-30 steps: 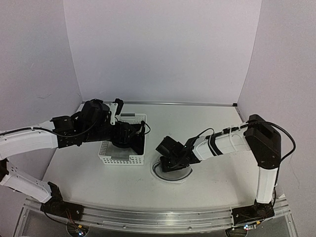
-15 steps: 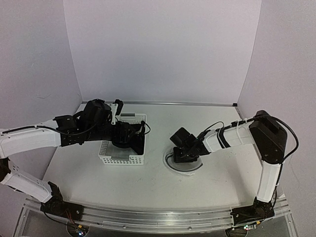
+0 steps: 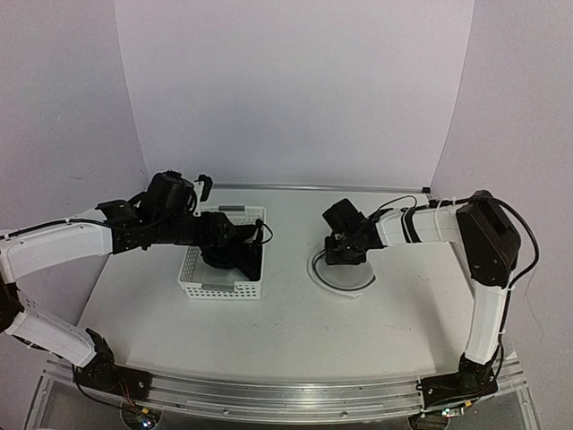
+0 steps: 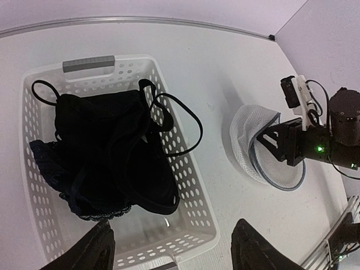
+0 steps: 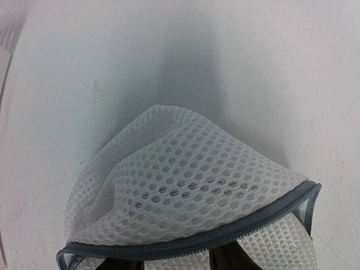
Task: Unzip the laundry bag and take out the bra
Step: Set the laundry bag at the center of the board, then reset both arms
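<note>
The laundry bag (image 5: 185, 185) is white mesh with a grey zipper rim, and lies on the table right of centre (image 3: 345, 279). My right gripper (image 3: 345, 249) holds its rim, and the bag tilts up at that edge (image 4: 247, 140). In the right wrist view only the two dark fingertips (image 5: 230, 261) show, under the zipper. The black bra (image 4: 107, 152) with thin straps lies bunched inside the white basket (image 4: 194, 185). My left gripper (image 4: 174, 253) hangs open above the basket's near end, holding nothing and clear of the bra. From above, the left gripper (image 3: 224, 235) partly hides the bra (image 3: 237, 262).
The perforated white basket (image 3: 219, 288) stands left of centre, with a grey handle at its far end (image 4: 88, 63). White walls close in the back and sides of the table. A metal rail runs along the near edge (image 3: 269, 394).
The right gripper has carried the laundry bag from the front centre towards the back right. The left gripper has drawn back a little over the basket, with the bra lying where it was.
</note>
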Robot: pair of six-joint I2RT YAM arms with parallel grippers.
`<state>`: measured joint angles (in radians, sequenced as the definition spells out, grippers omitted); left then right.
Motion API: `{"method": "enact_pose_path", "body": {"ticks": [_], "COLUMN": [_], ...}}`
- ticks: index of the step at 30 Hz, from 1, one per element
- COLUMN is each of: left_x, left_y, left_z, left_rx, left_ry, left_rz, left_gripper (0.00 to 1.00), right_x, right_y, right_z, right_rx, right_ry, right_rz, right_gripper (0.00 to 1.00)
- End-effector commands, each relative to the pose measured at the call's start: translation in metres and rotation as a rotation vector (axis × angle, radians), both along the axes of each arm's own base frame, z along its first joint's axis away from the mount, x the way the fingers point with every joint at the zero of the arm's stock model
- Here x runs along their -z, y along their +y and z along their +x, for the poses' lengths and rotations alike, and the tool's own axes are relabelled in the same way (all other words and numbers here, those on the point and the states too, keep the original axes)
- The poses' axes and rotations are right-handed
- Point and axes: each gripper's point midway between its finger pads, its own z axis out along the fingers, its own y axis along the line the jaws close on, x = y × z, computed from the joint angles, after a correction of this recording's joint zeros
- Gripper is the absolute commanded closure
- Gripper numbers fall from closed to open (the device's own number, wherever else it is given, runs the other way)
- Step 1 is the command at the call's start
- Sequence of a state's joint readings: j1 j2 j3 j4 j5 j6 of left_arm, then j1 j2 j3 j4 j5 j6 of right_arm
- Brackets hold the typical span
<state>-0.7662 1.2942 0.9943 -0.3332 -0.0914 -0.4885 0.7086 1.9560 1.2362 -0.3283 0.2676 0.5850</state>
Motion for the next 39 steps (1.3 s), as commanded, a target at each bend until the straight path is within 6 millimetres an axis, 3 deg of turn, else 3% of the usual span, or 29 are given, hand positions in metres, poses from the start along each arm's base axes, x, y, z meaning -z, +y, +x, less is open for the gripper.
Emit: {"method": "enact_pose_path", "body": {"ticks": [1, 8, 12, 15, 18, 22, 27, 32, 34, 39], "left_x": [-0.035, -0.057, -0.075, -0.086, -0.095, -0.088, -0.073, -0.065, -0.064, -0.066], "left_y": [0.006, 0.033, 0.052, 0.072, 0.099, 0.135, 0.18, 0.205, 0.211, 0.212], "left_z": [0.016, 0.039, 0.051, 0.06, 0.068, 0.079, 0.082, 0.07, 0.063, 0.04], "left_rx": [-0.015, -0.076, -0.12, -0.164, -0.225, -0.305, -0.413, -0.485, -0.504, -0.522], "left_ry": [-0.067, -0.093, -0.115, -0.13, -0.147, -0.132, -0.098, -0.103, -0.113, -0.139], "left_rz": [0.001, 0.032, 0.036, 0.05, 0.065, 0.083, 0.079, 0.093, 0.085, 0.01], "left_gripper": [0.26, 0.18, 0.13, 0.02, 0.0, 0.0, 0.0, 0.0, 0.0, 0.0], "right_x": [-0.057, -0.126, -0.16, -0.19, -0.214, -0.238, -0.233, -0.208, -0.199, -0.194], "right_y": [0.014, 0.0, -0.014, -0.03, -0.051, -0.085, -0.15, -0.215, -0.229, -0.218], "right_z": [0.011, 0.007, 0.001, -0.005, -0.012, -0.026, -0.041, -0.055, -0.063, -0.086], "right_rx": [-0.045, -0.046, -0.041, -0.024, 0.008, 0.072, 0.214, 0.334, 0.35, 0.279], "right_ry": [-0.098, -0.197, -0.256, -0.324, -0.395, -0.48, -0.515, -0.462, -0.445, -0.48], "right_rz": [0.048, 0.06, 0.046, 0.032, 0.003, -0.044, -0.132, -0.081, -0.05, 0.089], "right_gripper": [0.55, 0.39, 0.19, 0.03, 0.02, 0.02, 0.02, 0.02, 0.02, 0.02]}}
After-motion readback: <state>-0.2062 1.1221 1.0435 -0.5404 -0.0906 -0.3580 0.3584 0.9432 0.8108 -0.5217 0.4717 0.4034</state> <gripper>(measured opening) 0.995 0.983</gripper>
